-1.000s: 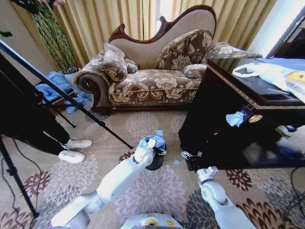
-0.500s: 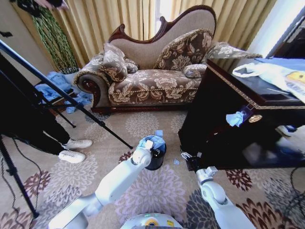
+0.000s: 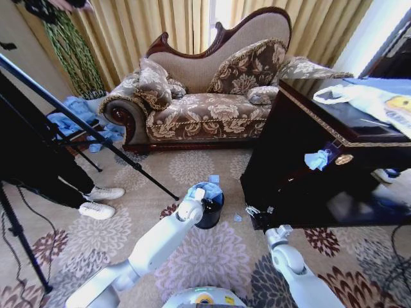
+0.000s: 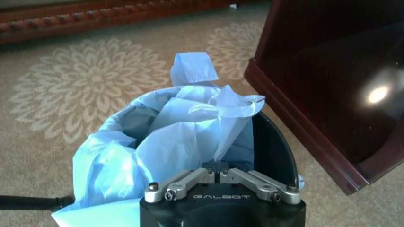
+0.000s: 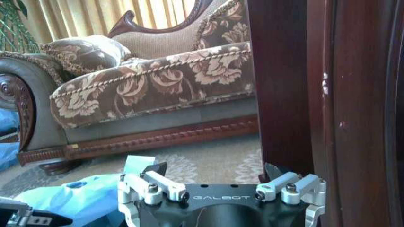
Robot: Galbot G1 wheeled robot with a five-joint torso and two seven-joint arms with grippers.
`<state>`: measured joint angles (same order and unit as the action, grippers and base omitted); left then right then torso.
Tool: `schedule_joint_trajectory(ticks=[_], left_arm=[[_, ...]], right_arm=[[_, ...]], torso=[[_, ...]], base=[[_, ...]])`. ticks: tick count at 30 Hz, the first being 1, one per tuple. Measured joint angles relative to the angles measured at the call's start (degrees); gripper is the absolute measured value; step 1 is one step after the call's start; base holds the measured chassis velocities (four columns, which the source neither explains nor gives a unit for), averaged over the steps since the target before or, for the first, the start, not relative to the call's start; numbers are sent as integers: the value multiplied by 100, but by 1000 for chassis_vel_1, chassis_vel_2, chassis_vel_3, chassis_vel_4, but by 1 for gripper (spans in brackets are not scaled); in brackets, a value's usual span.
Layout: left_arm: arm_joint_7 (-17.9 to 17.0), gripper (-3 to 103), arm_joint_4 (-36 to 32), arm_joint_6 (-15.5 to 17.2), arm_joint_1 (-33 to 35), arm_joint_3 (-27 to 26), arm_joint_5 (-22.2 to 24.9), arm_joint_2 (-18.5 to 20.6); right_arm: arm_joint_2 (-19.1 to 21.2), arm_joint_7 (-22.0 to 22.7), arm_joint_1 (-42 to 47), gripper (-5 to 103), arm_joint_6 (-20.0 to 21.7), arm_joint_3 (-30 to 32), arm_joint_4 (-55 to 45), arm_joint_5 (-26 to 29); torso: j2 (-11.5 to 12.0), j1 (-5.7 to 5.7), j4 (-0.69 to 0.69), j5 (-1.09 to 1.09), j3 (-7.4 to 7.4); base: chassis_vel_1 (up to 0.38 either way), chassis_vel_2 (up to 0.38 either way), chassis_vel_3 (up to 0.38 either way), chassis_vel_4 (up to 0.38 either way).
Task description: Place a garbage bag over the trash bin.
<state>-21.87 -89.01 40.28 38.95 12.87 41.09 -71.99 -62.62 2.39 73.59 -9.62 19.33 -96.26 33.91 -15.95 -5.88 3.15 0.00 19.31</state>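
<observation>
On the patterned carpet at 12 o'clock from the robot, the left gripper (image 4: 218, 176), closed on the thin pale-blue plastic garbage bag (image 4: 170, 137) bunched inside the small black round trash bin (image 4: 275, 146), should spread film toward the uncovered rim, while the right gripper (image 5: 221, 182) waits open at 2 o'clock.

Left gripper (image 4: 218, 176) moved slightly left and down over the trash bin (image 3: 210, 215), fingers shut on a pinch of garbage bag (image 4: 183, 137). More black rim now exposed on the cabinet side. Right gripper (image 3: 257, 212) edged slightly forward.
</observation>
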Motion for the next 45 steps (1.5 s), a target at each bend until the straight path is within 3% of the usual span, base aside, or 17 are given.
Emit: schedule_joint_trajectory(ticks=[12, 21, 29, 45], left_arm=[[-47, 0, -286, -100, 49, 366, -2, -139], [-93, 0, -213, -133, 208, 870, -63, -289], [-94, 0, -183, -136, 314, 984, -135, -294], [143, 0, 603, -220, 517, 1069, -741, -530]], right_arm=[[69, -2, -75, 100, 11, -104, -20, -13], [130, -47, -88, 100, 18, -92, -42, -11], [113, -95, -123, 100, 17, -153, -35, -25], [210, -113, -173, 100, 6, -161, -45, -1]], torso=[[0, 0, 0, 1, 0], [0, 0, 0, 0, 0], [0, 0, 0, 0, 0], [0, 0, 0, 0, 0]], base=[[0, 0, 0, 0], [0, 0, 0, 0], [0, 0, 0, 0], [0, 0, 0, 0]])
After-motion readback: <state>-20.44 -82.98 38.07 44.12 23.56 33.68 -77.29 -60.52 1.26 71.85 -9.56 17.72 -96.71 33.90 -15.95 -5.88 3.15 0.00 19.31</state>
